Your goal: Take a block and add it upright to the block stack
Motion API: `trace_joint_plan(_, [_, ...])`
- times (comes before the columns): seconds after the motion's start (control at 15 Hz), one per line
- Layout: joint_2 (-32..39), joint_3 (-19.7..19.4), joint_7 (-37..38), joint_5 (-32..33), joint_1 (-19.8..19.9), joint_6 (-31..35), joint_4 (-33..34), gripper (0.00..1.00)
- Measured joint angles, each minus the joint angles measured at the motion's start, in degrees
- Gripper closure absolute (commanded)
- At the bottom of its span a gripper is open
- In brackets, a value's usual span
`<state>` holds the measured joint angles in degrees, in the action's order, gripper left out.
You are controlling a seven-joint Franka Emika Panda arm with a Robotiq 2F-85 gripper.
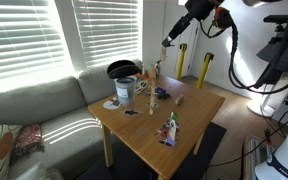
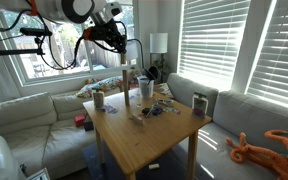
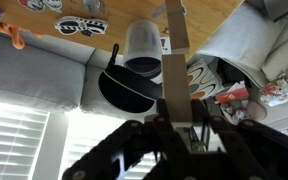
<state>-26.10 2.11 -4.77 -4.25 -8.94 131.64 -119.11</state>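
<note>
- at the left of the table [image 1: 134, 142] in an exterior view, a white cup [image 1: 124, 92] stands with a black bowl [image 1: 121, 69] close by it; neither belongs to the task
- right of them, high over the table's far corner, hangs the gripper [image 1: 166, 43], tilted so that it points down and toward the cup side
- the jaws are drawn narrow on a long pale block [image 3: 175, 55]; in the wrist view it runs straight out from between the fingers, ending about mid-frame, so i judge it gripped by one end
- the block's long axis hangs about upright, in line with the stack, though the wrist leans
- beside the cup, the block stack [image 1: 170, 128] stands upright on the table: a slim, tall column of pale wood, its top just below the held block
- the coming move turns on that gap: the stack's top lies just below the held block; i reckon the block, already about vertical, needs only a small alignment, then lowering onto the narrow top
- the risk, as i judge it: so slim a column could topple at a slight sideways nudge
</note>
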Motion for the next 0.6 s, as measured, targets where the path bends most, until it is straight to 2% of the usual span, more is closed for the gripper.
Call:
trace_joint_plan(0.27, [0.6,0.0,-2.5,-1.0,-1.2,3.4,-0.4,0.93])
trace_joint_plan(0.6, [1.8,-0.1,-5.8,-2.4,-2.0,3.8,-0.7,0.93])
